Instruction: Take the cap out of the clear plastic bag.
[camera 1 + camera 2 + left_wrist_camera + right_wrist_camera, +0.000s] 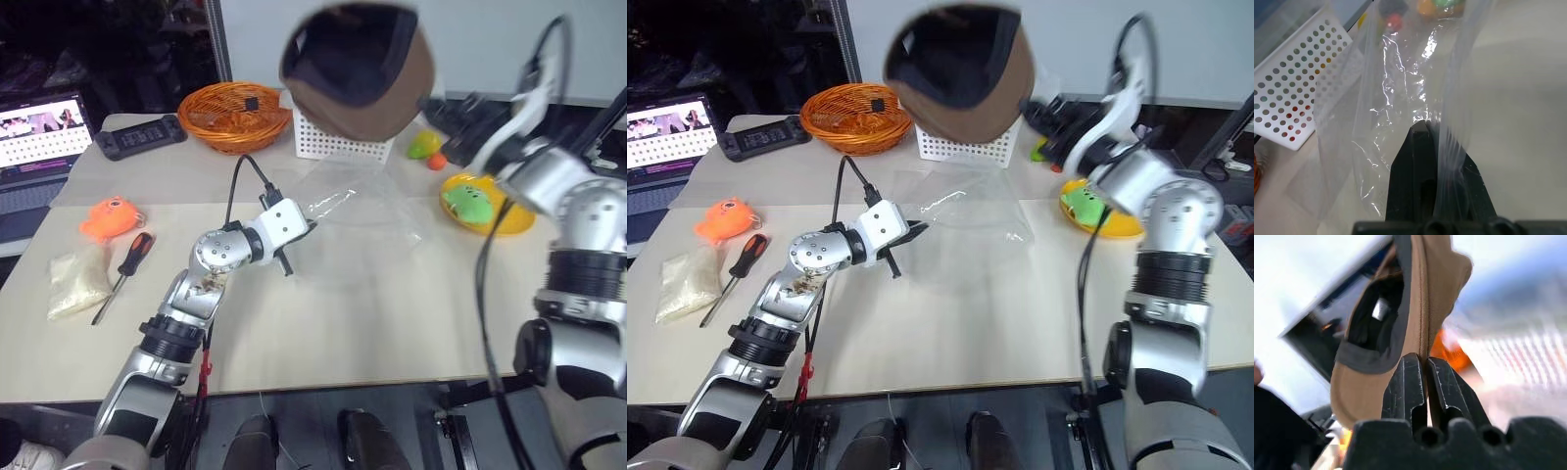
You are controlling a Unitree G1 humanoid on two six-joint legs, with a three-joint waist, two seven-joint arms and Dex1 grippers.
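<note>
Brown fabric cap (358, 70), head views: held aloft, above the far edge of the table (323, 338), over the white perforated basket (338, 137); dark lining turned toward the camera. Pinched at its right edge by the right hand (431, 103). Judged soft, light and floppy; crown sags and folds under its own weight, so best taken at the stitched rim, as now. Outline blurred; exact contact point hard to place.

Clear plastic bag (358, 220), head views: lying limp at table centre, empty, near corner gripped by the left hand (302, 227). Judged thin, slippery and crinkly, near weightless; liable to slide or lift unless pinned. Edges hard to trace against the pale table. Orange wicker basket (235, 116) far left; yellow dish with green toy (473, 203) right; screwdriver (124, 274), orange toy (111, 217) and packet of white grains (80, 282) left.

Left wrist view: black fingers (1418, 176) closed flat on a fold of the bag (1400, 98); film draped over them, fingertips veiled by glare. White basket (1290, 93) seen through the plastic.

Right wrist view: fingers (1406, 387) clamped narrow on the cap's rim (1422, 323), brown outer face and dark lining both visible. Surroundings smeared; background things not identifiable.
</note>
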